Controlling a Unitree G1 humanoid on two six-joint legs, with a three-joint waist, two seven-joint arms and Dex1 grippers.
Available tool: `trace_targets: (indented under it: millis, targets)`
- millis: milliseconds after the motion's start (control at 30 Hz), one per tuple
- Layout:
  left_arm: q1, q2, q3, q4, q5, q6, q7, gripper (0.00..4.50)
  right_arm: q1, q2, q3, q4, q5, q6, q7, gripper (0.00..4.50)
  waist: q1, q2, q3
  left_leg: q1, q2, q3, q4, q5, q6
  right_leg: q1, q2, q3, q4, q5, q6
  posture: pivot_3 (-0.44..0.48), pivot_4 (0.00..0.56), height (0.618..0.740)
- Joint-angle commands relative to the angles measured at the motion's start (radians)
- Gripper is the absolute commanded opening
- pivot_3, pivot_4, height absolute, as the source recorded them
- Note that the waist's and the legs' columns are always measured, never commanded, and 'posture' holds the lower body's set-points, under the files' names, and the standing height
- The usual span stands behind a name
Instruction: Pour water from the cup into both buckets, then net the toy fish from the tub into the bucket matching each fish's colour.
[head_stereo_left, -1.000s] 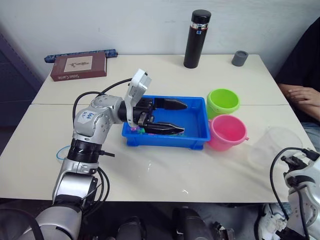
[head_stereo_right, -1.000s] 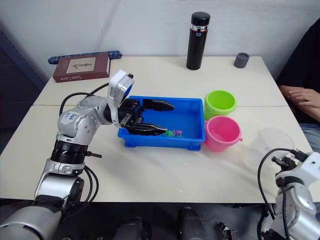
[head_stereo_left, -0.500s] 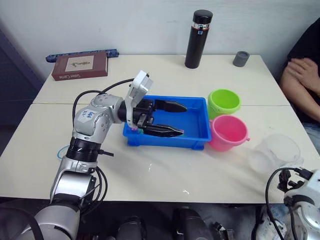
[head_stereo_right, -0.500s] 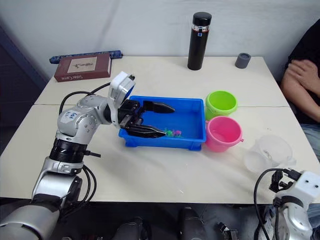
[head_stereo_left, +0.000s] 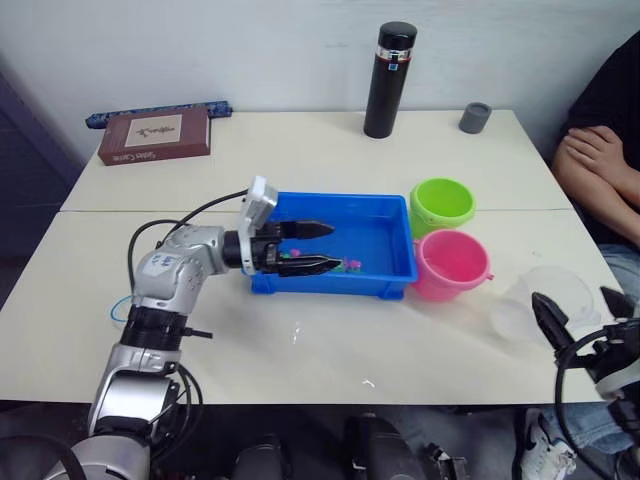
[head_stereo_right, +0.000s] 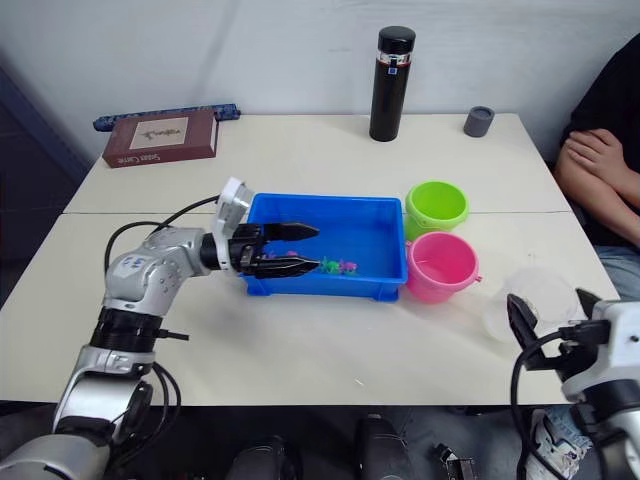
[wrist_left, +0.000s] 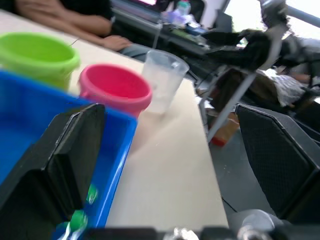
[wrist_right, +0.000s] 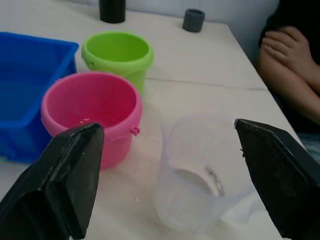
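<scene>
Blue tub under left gripper, fingers spread wide; right gripper wide, empty, beside clear cup

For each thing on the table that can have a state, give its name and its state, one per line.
Measuring cup: upright on the table, let go.
Pink bucket: upright.
Green bucket: upright.
Blue tub: flat, small fish inside.
Toy fish: in the tub.
Flask: upright, capped.
Left claw: open, over the tub.
Right claw: open, nothing between its fingers.
</scene>
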Motion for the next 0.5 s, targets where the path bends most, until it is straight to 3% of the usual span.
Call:
trace_targets:
  millis: [33,167,267,400,500]
  targets:
    - [0.082,0.052,0.104,-0.141,-0.035,0.042,0.091,4.50,-0.050,-0.132,0.023,-0.003,0.163,0.021,0.140,4.45,0.004,-0.002,0.000,0.003,0.001,-0.003,0.000,0.000,0.000,0.005,0.001,-0.002,-0.002,0.000,0.000,0.000,0.150,0.740]
    - [0.288,0.114,0.240,-0.254,-0.059,0.100,0.186,4.50,-0.263,-0.288,0.248,0.145,0.152,0.007,0.303,4.45,0.010,-0.006,0.000,0.010,0.003,-0.006,-0.002,-0.002,-0.001,0.010,0.004,-0.002,-0.010,0.002,-0.001,0.000,0.150,0.740]
    - [0.447,0.136,0.352,-0.324,-0.094,0.121,0.219,4.50,-0.434,-0.339,0.435,0.246,0.074,-0.020,0.404,4.45,0.006,-0.007,0.002,0.010,0.003,-0.004,-0.002,-0.004,0.002,0.009,0.003,0.000,-0.012,0.003,0.000,0.000,0.150,0.740]
    - [0.718,0.122,0.555,-0.377,-0.072,0.053,0.267,4.50,-0.679,-0.312,0.687,0.372,-0.040,-0.063,0.530,4.45,0.007,-0.009,0.003,0.009,0.003,-0.003,-0.001,-0.006,0.003,0.006,0.000,-0.001,-0.013,0.003,0.000,0.000,0.150,0.740]
    - [0.846,0.100,0.659,-0.389,-0.045,0.007,0.323,4.50,-0.772,-0.267,0.758,0.433,-0.065,-0.078,0.583,4.45,0.013,-0.011,0.003,0.006,0.003,-0.004,0.000,-0.007,0.004,0.005,-0.003,-0.005,-0.014,0.003,0.000,0.000,0.150,0.740]
